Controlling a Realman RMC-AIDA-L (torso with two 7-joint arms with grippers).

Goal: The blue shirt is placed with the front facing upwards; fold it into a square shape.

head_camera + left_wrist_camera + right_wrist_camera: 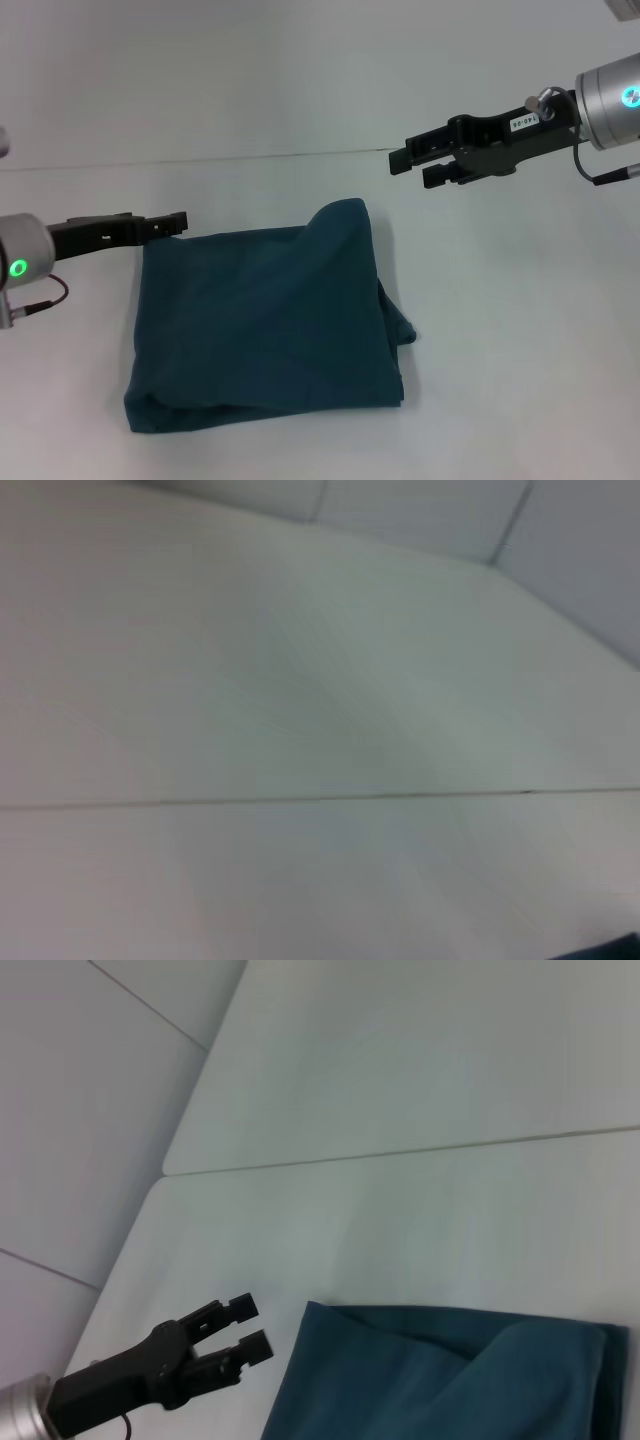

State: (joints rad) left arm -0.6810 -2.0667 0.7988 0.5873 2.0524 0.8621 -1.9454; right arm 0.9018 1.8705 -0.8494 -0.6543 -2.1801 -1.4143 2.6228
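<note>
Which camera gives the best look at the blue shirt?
The head view: the whole folded blue shirt lies in sight. The right wrist view shows only its far edge; the left wrist view shows at most a dark sliver in one corner.

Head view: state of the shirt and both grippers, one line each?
blue shirt: folded into a rough square on the table, plain side up, far right corner bunched.
left gripper: open, at the shirt's far left corner, holding nothing.
right gripper: open, empty, raised beyond the far right corner.
</note>
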